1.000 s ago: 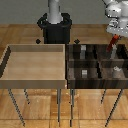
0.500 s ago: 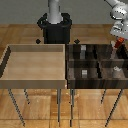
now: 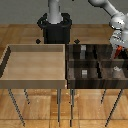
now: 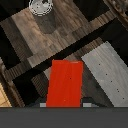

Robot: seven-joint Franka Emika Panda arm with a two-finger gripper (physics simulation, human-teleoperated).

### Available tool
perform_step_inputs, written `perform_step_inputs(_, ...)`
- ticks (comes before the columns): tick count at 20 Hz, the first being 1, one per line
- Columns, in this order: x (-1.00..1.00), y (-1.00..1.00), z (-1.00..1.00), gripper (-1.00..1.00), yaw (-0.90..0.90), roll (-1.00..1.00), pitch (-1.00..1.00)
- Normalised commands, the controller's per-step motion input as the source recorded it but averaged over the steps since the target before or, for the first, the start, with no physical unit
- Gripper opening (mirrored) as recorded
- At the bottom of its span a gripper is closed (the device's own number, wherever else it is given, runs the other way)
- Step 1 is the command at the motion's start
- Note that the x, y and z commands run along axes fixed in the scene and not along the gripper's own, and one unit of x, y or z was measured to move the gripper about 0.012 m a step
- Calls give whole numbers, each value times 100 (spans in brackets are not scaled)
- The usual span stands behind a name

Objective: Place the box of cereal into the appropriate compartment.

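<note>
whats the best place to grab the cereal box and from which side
Grip the box of cereal across its narrow width, pads on its two long flat faces, coming from above. The pincer appears to hold it this way already over the dark compartment tray; the parallel flat sides suit a straight pinch.

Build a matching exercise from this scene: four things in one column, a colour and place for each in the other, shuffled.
1. box of cereal
2. plain tray
3. divided tray
4. can

A. pale wood, exterior view's left
B. grey, upright in a compartment
C. red, in the hand
D. dark wood, exterior view's right

Pairs: 1-C, 2-A, 3-D, 4-B
</note>
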Motion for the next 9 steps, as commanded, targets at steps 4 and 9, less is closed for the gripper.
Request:
perform_step_inputs(4,0,0,0,100,0,0,0)
perform_step_inputs(9,0,0,0,100,0,0,0)
